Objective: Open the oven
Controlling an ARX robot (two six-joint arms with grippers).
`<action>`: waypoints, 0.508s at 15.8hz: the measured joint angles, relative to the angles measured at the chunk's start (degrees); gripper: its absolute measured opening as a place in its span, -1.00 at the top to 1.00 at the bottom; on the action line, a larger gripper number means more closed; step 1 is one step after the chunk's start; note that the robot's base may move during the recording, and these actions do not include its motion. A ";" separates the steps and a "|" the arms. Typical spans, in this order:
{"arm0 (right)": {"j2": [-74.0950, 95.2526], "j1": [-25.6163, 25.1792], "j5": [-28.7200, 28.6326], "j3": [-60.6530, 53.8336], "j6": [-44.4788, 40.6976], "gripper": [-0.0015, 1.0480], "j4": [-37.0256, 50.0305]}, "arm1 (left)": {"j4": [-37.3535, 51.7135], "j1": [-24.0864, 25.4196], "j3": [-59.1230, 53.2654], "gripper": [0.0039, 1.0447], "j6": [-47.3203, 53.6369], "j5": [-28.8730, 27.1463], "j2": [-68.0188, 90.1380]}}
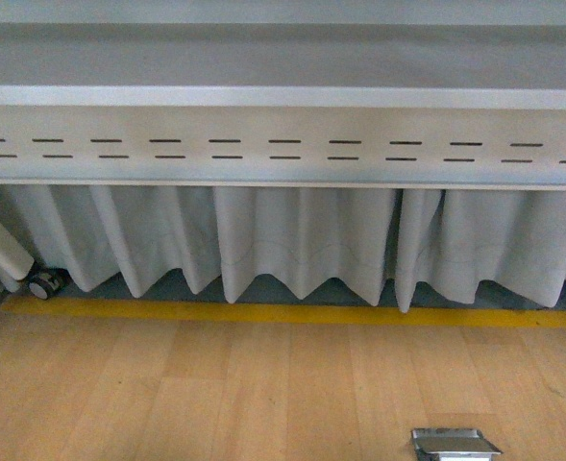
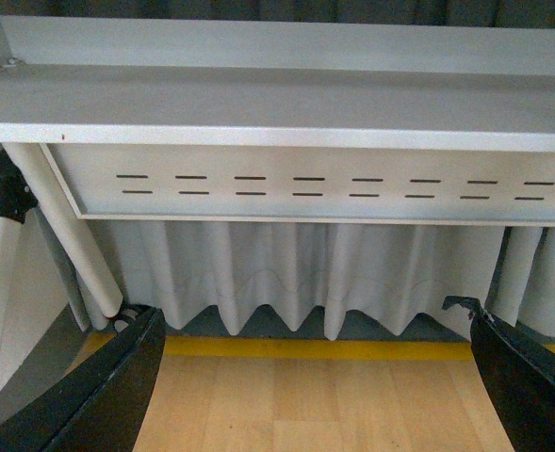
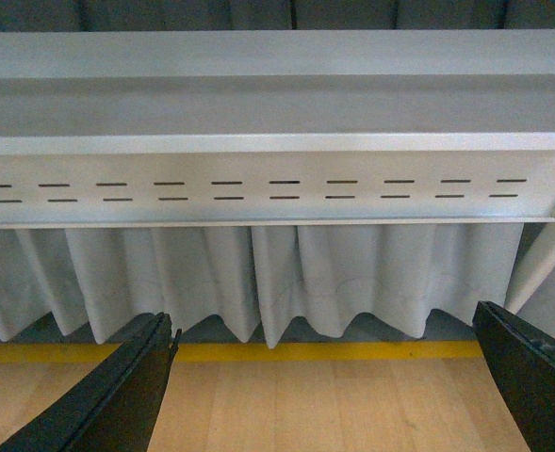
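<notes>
Plainly, left end effector (image 2: pixel 307 313) and right end effector (image 3: pixel 324 318) gape wide, empty

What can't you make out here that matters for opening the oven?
1. The oven: in no view. Every camera looks under the table at a curtain, so whatever stands on top is hidden.
2. The floor box: cut off by the front view's lower edge.
3. The left gripper and right gripper: open, fingers cut off by the wrist views' edges.

Soft, even daylight; slightly grainy frames, no glare.
</notes>
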 joint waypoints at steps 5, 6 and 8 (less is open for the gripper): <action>0.00 0.00 0.00 0.00 -0.02 -0.87 0.00 | -0.02 0.00 0.00 -0.88 0.00 0.00 0.00; 0.00 0.00 0.00 0.00 -0.02 -0.87 0.00 | 0.00 0.00 0.00 -0.88 0.00 0.00 0.00; 0.00 0.00 0.00 0.00 -0.02 -0.87 0.00 | 0.00 0.00 0.00 -0.88 0.00 0.00 0.00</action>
